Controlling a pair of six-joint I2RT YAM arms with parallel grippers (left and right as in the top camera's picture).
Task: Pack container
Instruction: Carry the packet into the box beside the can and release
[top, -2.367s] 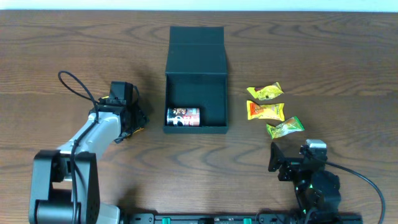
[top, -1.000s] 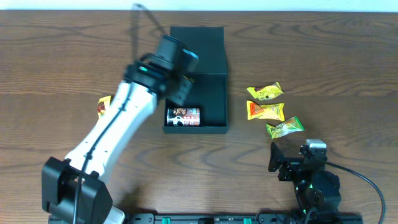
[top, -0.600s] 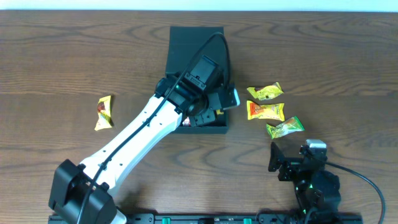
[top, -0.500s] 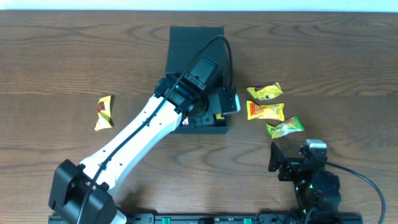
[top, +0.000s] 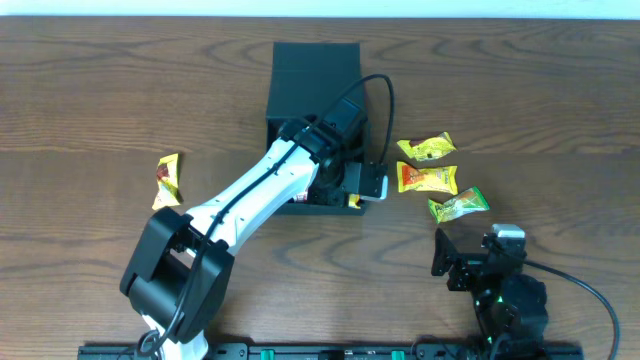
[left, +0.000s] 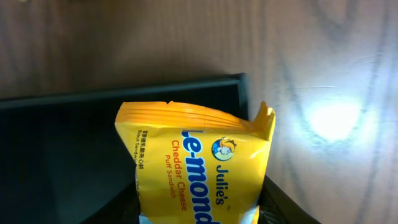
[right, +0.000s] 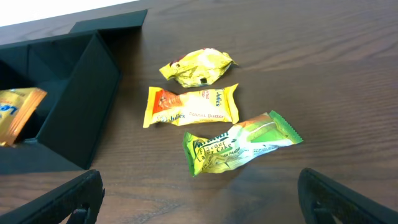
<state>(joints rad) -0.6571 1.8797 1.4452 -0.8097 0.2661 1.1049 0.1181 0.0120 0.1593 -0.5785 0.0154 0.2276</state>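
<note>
One wooden table (top: 520, 90) carries the job. The dark teal container (top: 314, 75) sits open at its far middle, lid flap laid back, apparently so snacks can drop in from above. My left gripper (top: 358, 188) hangs over the box's front right corner, pinching a yellow cheddar packet (left: 199, 168) by one end. My right gripper (right: 199, 194) rests nearby, jaws spread wide and empty. Three loose packets (top: 427, 179) wait beside the container, and a lone packet (top: 166, 181) lies well left.
</note>
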